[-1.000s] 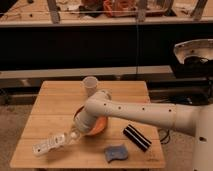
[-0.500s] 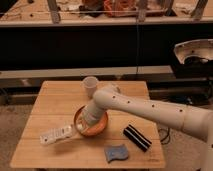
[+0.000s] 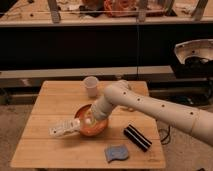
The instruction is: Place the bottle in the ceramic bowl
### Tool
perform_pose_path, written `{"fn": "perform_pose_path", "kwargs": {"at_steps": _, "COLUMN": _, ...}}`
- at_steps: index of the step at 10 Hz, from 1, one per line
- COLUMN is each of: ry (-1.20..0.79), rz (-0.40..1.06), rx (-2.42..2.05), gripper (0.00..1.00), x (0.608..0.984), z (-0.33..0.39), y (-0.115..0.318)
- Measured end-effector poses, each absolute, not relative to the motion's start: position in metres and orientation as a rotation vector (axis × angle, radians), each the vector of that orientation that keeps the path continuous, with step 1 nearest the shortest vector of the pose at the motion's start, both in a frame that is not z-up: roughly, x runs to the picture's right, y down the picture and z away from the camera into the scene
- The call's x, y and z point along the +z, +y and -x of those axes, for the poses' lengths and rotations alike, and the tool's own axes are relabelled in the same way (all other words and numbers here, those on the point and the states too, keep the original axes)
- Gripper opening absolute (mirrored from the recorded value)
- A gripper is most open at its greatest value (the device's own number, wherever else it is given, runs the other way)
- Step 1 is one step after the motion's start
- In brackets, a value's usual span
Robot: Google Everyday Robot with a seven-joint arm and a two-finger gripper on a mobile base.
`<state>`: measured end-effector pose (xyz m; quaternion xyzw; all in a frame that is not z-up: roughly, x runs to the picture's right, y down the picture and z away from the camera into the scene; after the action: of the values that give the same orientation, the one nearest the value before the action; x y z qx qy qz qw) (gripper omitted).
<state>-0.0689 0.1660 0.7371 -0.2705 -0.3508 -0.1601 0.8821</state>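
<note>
The whitish bottle (image 3: 62, 129) lies nearly level well above the wooden table (image 3: 55, 102), sticking out to the left past the bowl's left rim. My gripper (image 3: 80, 125) is shut on its right end, over the left edge of the bowl. The ceramic bowl (image 3: 97, 130), orange-brown inside, sits near the table's middle, and my white arm (image 3: 145, 106) reaches down over it from the right and hides part of it.
A white cup (image 3: 91, 86) stands behind the bowl. A black striped block (image 3: 137, 137) lies to the bowl's right and a blue sponge (image 3: 116, 153) near the front edge. A dark counter runs behind the table.
The gripper has carried the bottle up and to the right, from near the table's front left toward the bowl's left rim. The bottle is now more level.
</note>
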Motion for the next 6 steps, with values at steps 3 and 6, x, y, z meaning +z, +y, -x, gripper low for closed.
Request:
{"fn": "perform_pose_path", "kwargs": {"at_steps": 3, "ry": -0.693, "rz": 0.563, "rx": -0.305, "gripper": 0.0, "x": 0.745, "z": 0.042, "y": 0.154}}
{"fn": "perform_pose_path", "kwargs": {"at_steps": 6, "ry": -0.675, "rz": 0.566, "rx": -0.278, "gripper": 0.0, "x": 0.755, "z": 0.035, "y": 0.153}}
